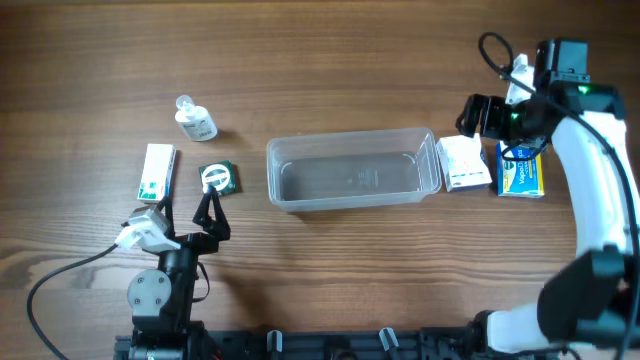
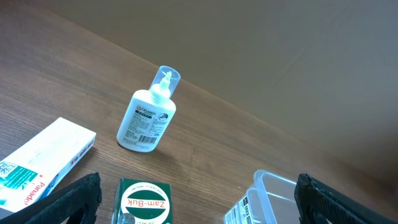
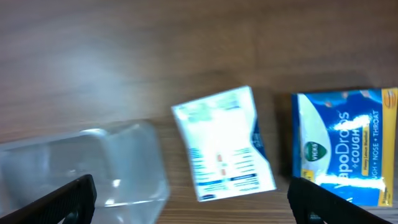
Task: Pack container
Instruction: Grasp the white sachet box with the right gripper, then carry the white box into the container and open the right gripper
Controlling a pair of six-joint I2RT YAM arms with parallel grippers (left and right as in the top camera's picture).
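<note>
The clear plastic container [image 1: 352,170] lies in the middle of the table, with nothing inside. Its corner shows in the left wrist view [image 2: 264,199] and the right wrist view [image 3: 81,168]. My left gripper [image 1: 211,212] is open and empty, just below the green Zam-Buk box [image 1: 218,178] [image 2: 145,201]. My right gripper [image 1: 482,115] is open and empty, above and behind the white box [image 1: 464,162] [image 3: 222,143]. A blue VapoDrops box [image 1: 521,170] [image 3: 345,146] lies right of the white box.
A small white bottle [image 1: 195,120] [image 2: 148,115] lies at the upper left. A long white and green box [image 1: 157,172] [image 2: 40,158] lies left of the Zam-Buk box.
</note>
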